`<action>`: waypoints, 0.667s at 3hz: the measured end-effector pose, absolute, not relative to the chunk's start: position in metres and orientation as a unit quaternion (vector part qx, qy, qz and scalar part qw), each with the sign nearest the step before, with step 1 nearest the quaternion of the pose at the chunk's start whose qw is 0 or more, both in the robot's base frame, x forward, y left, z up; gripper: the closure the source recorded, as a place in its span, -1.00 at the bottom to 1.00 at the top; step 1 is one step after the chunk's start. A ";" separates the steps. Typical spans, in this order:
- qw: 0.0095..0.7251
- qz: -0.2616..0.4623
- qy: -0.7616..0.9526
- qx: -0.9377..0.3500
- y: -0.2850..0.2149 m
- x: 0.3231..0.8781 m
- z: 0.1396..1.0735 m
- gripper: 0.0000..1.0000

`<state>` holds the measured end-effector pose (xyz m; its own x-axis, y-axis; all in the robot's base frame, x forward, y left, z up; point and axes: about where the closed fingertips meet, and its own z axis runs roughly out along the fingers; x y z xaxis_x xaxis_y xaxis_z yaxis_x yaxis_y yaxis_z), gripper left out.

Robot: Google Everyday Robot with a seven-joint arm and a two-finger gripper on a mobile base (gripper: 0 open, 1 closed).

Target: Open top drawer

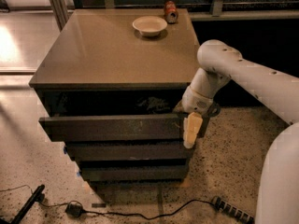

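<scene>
Gripper [192,130] pointing down against the right end of the top drawer [112,127] front, whether it clamps cannot be told, drawer standing partway out of the brown cabinet [117,55], white arm [243,73] reaching in from the right, bowl [149,25] and can [171,11] on top.

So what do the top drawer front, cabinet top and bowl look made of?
Top drawer: dark brown board, likely laminate or paint, matte, with pale scuffs near its right end. Cabinet top: smooth grey-brown laminate, probably; it shows soft glare. Bowl: pale, ceramic or plastic. The gripper sits at the drawer's right end.
</scene>
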<state>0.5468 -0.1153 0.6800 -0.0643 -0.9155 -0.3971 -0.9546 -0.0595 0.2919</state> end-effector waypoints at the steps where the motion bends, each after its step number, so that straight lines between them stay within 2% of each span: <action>1: 0.035 0.270 0.670 -0.690 -0.127 0.506 0.681 -1.00; 2: 0.036 0.275 0.671 -0.687 -0.127 0.509 0.677 -1.00</action>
